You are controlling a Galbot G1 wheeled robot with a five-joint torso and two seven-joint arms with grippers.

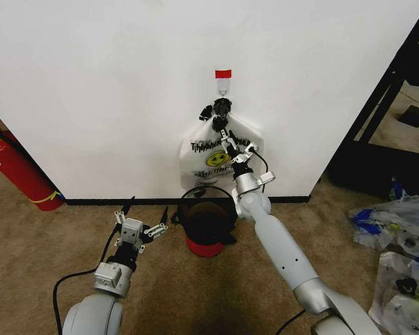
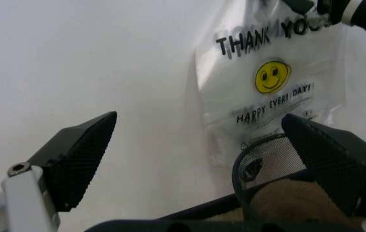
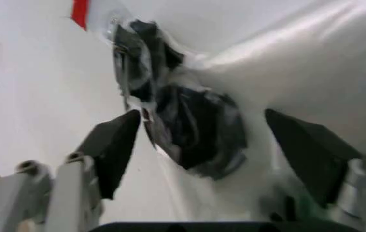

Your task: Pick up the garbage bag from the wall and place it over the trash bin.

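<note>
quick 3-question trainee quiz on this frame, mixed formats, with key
1. True or false: the garbage bag hangs from the hook on the wall.
2. Which gripper is raised at the bag's dark knot? A) left B) right
3. Fill in: the trash bin stands on the carpet directly ____ the bag.

Key: 1 true. 2 B; the right gripper is open with its fingers either side of the knot, while the left gripper waits low, open. 3 below.
</note>
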